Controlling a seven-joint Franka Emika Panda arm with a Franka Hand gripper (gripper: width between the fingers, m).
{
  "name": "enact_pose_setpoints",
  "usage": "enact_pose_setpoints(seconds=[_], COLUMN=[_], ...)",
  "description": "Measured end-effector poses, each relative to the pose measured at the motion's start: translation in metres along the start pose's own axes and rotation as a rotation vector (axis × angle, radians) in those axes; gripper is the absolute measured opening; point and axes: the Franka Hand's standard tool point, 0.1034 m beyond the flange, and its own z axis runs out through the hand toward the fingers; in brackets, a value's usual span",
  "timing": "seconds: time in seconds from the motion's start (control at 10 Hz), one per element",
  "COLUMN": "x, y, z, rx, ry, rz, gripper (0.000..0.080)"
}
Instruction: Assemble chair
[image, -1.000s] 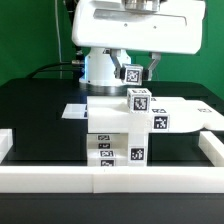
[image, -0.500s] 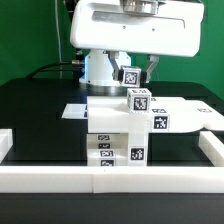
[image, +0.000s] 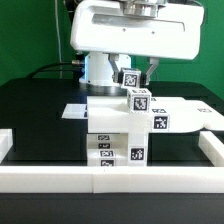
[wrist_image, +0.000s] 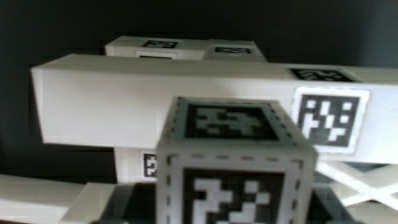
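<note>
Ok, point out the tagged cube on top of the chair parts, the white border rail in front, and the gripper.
tagged cube (image: 140, 100), exterior view, front tag face
white border rail (image: 60, 178), exterior view, front face
gripper (image: 139, 72), exterior view, between fingertips

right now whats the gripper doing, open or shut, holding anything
gripper: jaws closed on a small white cube with tags on its faces, held in the air above the stacked parts.

place: robot lab | evidence: black table (image: 40, 110), green backdrop (image: 30, 35), tagged parts (image: 140, 100)
</note>
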Motion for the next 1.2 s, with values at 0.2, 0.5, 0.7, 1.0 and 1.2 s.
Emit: enact_pose_setpoints(seconds=[0.2, 0.5, 0.7, 1.0, 1.2], x=[-0.0015, -0.0017, -0.0014, -0.0017, -0.0020], y=[-0.0032, -0.0055, -0.0044, -0.0026, -0.0031], z=[0.0019, 0.0038, 0.0039, 0.0065, 0.0073], rx=[0.001, 0.000, -0.001, -0.005, -0.006], ry=[-0.004, -0.006, -0.005, -0.009, -0.010], rz=[0.002, 0.002, 0.003, 0.004, 0.002], gripper=[0.0281, 0.0281, 0.0281, 0.0281, 0.0281])
